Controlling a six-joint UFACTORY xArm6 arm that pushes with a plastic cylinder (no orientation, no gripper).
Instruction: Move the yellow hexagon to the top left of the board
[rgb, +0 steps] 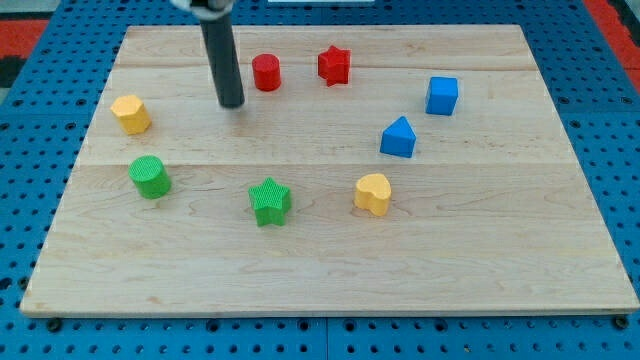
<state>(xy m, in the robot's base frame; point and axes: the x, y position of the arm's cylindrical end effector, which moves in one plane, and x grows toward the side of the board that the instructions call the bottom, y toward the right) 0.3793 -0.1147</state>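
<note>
The yellow hexagon (131, 114) sits near the board's (480, 270) left edge, below the top-left corner. It looks light, rigid and likely to slide freely; a push low on its lower-right face should suit. My tip (232, 103) rests well apart to its right, just left of the red cylinder (266, 73), touching nothing. There are no jaws, so nothing is grasped. The green cylinder (150, 177) lies below.

You get bright, even overhead light on the pale wooden board (330, 270), only short soft shadows beneath the coloured blocks, no glare, while the dark rod (222, 60) blurs slightly at the far edge.
</note>
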